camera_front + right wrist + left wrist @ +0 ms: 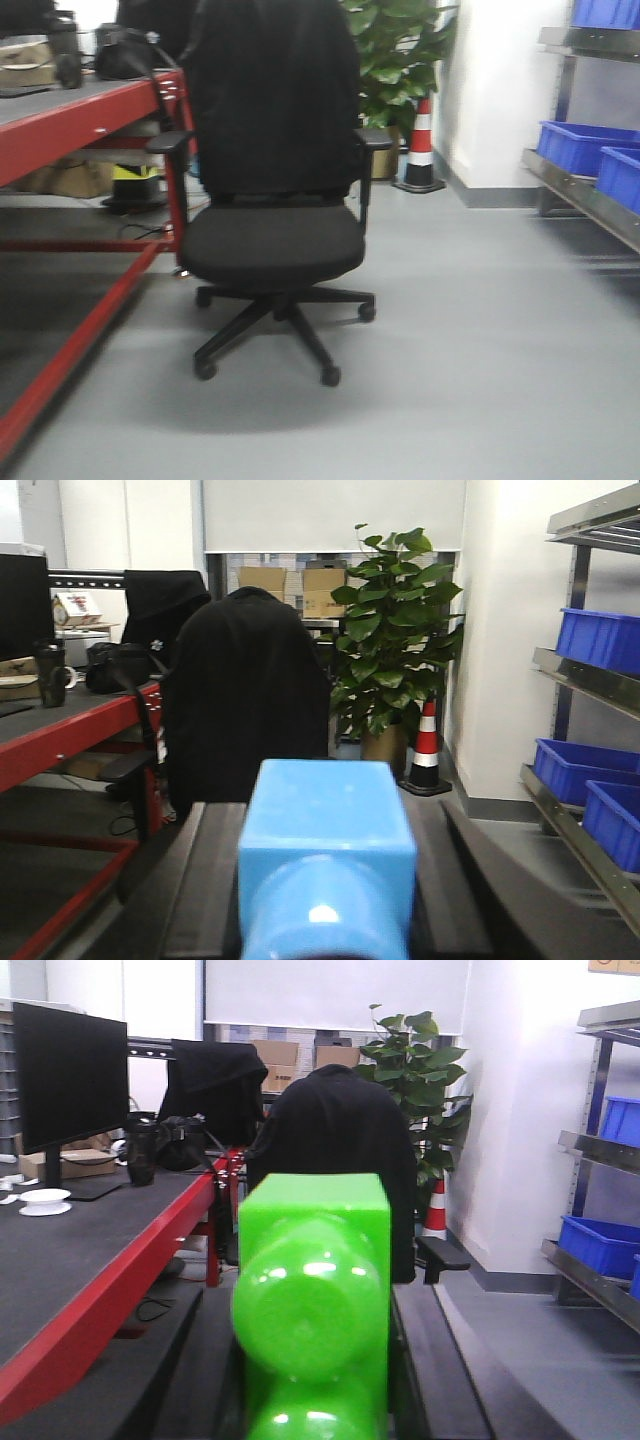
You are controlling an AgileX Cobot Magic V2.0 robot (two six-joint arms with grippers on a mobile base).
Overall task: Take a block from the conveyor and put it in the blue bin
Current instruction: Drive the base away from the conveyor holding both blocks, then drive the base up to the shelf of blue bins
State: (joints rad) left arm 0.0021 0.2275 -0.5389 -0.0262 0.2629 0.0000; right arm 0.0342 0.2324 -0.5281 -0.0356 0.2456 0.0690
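**A:** How do the left jaws stand?

**B:** In the left wrist view, the left gripper (312,1295) has dark fingers (430,1360) running along both sides of a green block (315,1290). The block fills the near centre. The fingers lie close against it, but I cannot tell whether they pinch it or only flank it.

**A:** And the right jaws?

**B:** Much the same. The right gripper (328,810) has a light-blue block (328,850) between its dark fingers (210,880). Again I cannot tell whether they grip it.

**A:** Where is the conveyor?

**B:** It is on the left. The conveyor (90,1260) is a dark grey surface with a red front edge, running from near to far. A monitor (70,1080), a white bowl (45,1198), a dark cup (140,1150) and a black bag (180,1140) stand towards its far end. Neither block lies on it.

**A:** And the bins?

**B:** The blue bins (585,145) sit on a metal shelf rack (580,200) at the right. I cannot tell which of them is the task's own.

**A:** What is in between?

**B:** A black office chair (275,240) with a dark coat over its back stands on the grey floor (480,380). Farther off are a leafy plant (395,60) and, just to its right, a red-and-white cone (421,140). The front view is blurred.
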